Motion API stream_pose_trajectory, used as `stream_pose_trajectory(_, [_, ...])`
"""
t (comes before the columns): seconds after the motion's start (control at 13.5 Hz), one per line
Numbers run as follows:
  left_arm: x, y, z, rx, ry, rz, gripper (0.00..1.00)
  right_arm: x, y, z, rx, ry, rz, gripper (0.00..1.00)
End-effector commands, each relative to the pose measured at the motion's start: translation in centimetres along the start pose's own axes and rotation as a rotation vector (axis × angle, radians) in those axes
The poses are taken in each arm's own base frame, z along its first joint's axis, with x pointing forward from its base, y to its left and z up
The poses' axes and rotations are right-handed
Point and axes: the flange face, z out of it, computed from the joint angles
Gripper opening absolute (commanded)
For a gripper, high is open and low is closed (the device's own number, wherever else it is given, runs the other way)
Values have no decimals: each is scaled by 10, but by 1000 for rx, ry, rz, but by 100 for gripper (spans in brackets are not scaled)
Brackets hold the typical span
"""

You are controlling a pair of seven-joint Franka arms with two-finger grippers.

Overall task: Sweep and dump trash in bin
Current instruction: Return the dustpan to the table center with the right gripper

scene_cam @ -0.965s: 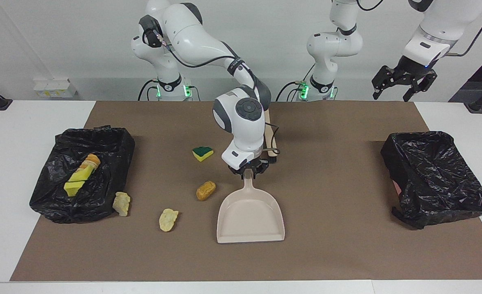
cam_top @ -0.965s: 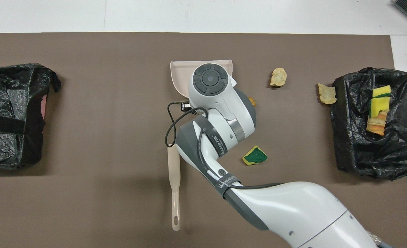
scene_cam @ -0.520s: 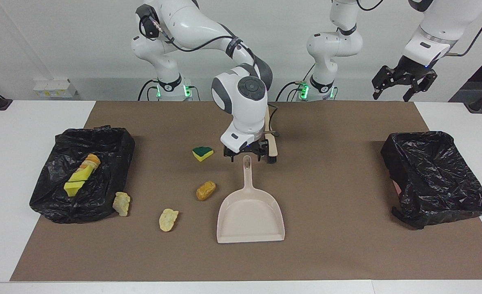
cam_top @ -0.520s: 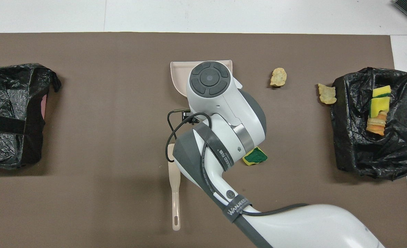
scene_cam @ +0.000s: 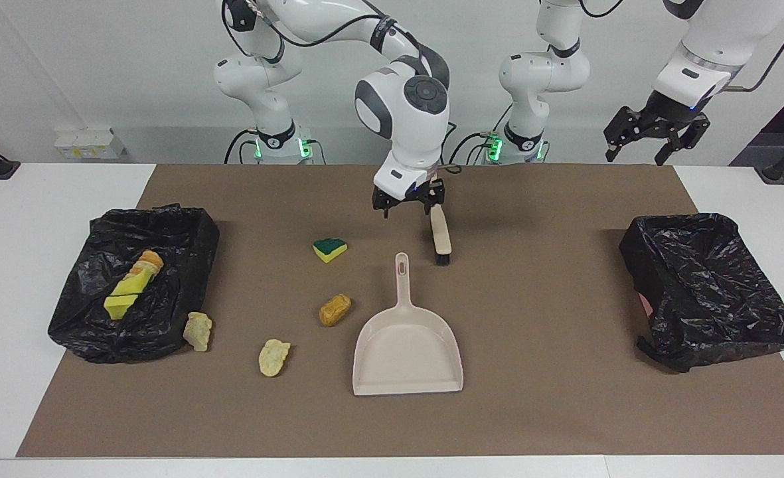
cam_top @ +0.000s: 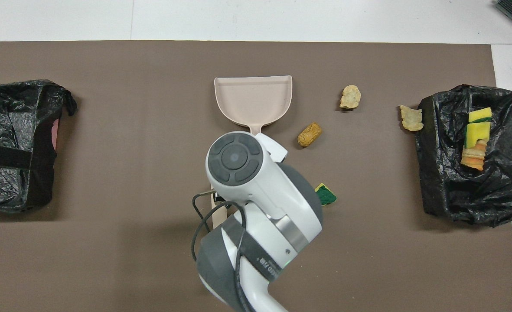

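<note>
Right gripper (scene_cam: 405, 207) raised over the brush (scene_cam: 440, 234), fingers spread wide and empty, nothing between them. Left gripper (scene_cam: 654, 141) waiting high at its own end of the table, fingers also apart and empty.

Brush lying flat on the mat, long axis running toward and away from the robots, bristle end pointing away from them, handle end nearer the robots than the right gripper. Dustpan (scene_cam: 407, 350) resting flat just beside the bristle end, handle pointing toward the robots, mouth facing away.

4 scraps loose on the mat, all toward the right arm's end: green-and-yellow sponge wedge (scene_cam: 329, 249) nearest the robots, brown chunk (scene_cam: 334, 309) close to the dustpan, pale chunk (scene_cam: 273, 356) farther off, another pale chunk (scene_cam: 198, 330) touching the bin (scene_cam: 186, 229). More scraps already inside that bin. Second bin (scene_cam: 730, 226) at the left arm's end.

Likely next: move back toward the robots, then descent onto the brush handle, fingers closing across its narrow width. Right arm far nearer than left.
</note>
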Motion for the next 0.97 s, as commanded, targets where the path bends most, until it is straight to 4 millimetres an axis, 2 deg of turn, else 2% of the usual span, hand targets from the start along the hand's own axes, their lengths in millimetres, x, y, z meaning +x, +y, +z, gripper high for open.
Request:
stream_pose_trajectory(0.0, [-4, -5, -4, 19, -1, 5, 100, -36, -7, 15, 41, 47, 33, 100])
stream_pose_trajectory(0.07, [-4, -4, -4, 19, 1, 8, 100, -46, -10, 27, 59, 77, 46, 100])
stream_pose_trajectory(0.37, [-3, -4, -3, 19, 1, 6, 100, -72, -59, 60, 86, 104, 81, 100])
stream_pose_trajectory(0.59, [-4, 6, -1, 19, 9, 12, 100, -86, -67, 73, 78, 94, 101, 100])
stream_pose_trajectory(0.74, [14, 10, 1, 16, 93, 9, 100, -101, -79, 89, 63, 80, 89, 100])
stream_pose_trajectory(0.82, [29, 21, 10, 15, 129, 34, 100, -103, -77, 97, 56, 70, 82, 100])
stream_pose_trajectory(0.89, [42, 36, 23, 11, 147, 57, 100, -106, -75, 102, 50, 60, 85, 96])
